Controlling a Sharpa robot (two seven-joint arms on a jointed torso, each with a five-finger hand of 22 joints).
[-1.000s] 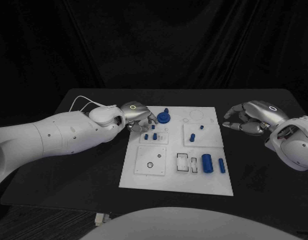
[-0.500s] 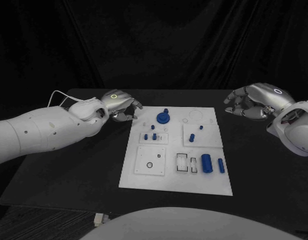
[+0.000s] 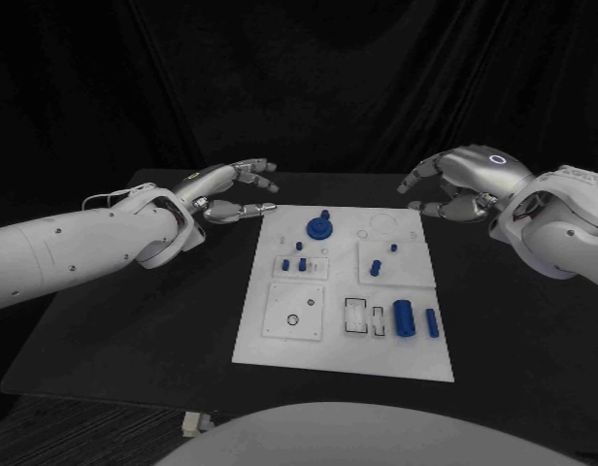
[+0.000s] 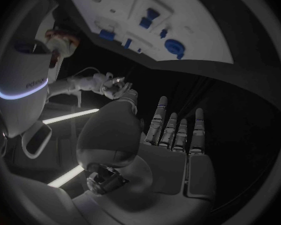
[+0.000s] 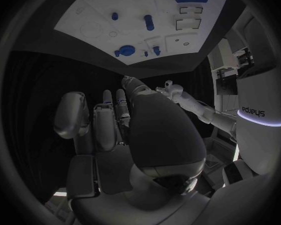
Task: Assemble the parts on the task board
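Since left hand (image 3: pixel 229 192) lifted off task board (image 3: pixel 344 335) — fingers spread.

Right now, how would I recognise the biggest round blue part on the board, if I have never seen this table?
Find the white task board in the middle of the black table. At its far edge, left of centre, stands the round blue part. It is a wide disc with a short peg rising from it, while the neighbouring blue pieces are thin pins.

Task board (image 3: pixel 348 340) between both hands
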